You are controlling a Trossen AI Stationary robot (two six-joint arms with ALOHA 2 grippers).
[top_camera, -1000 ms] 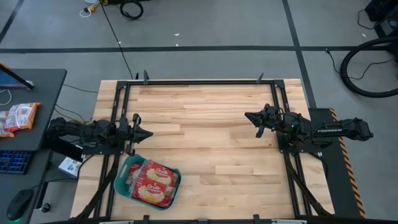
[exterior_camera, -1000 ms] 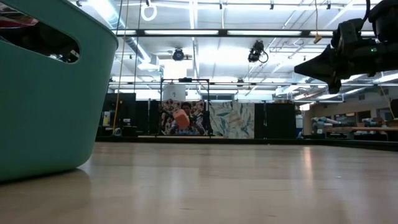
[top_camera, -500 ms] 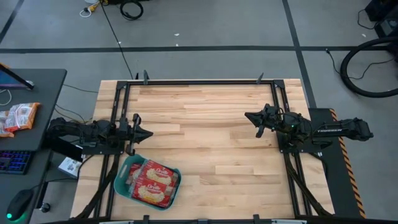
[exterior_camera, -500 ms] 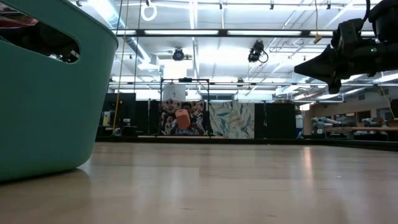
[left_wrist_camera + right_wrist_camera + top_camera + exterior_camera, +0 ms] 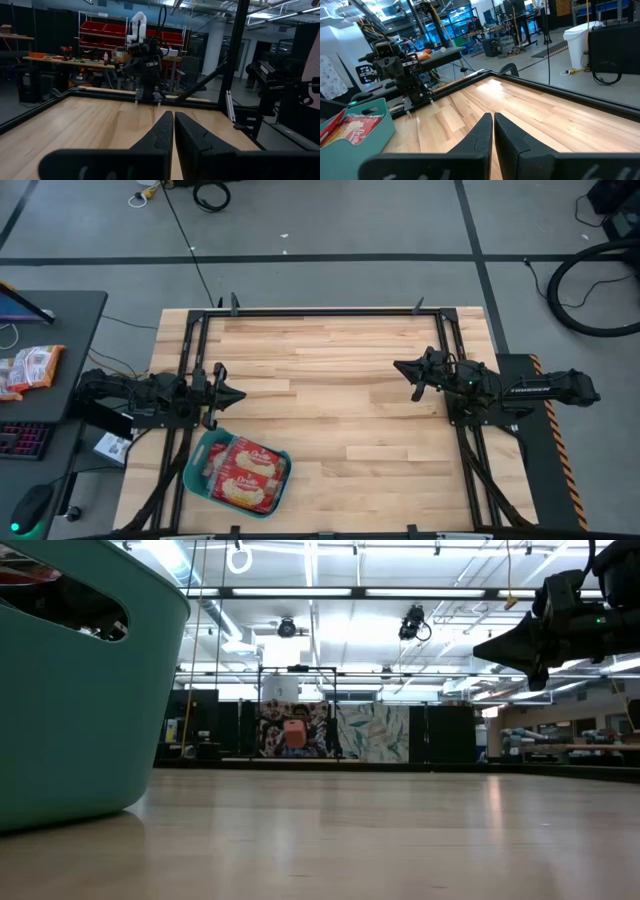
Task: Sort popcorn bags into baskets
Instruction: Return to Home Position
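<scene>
Red popcorn bags with cream centre panels lie stacked inside the teal basket, which rests on its base near the table's near-left corner; the basket's wall fills the left of the low view, and the right wrist view shows a bag in it. My left gripper is shut and hovers above the table just beyond the basket's far side. My right gripper is shut and raised over the table's right part, its fingertips together. Neither holds anything.
A black frame runs along the table's far edge and sides. On a side desk left of the table lie paler orange-and-white packets and a keyboard. Bare wood spans the space between the arms. A person shows far behind in the low view.
</scene>
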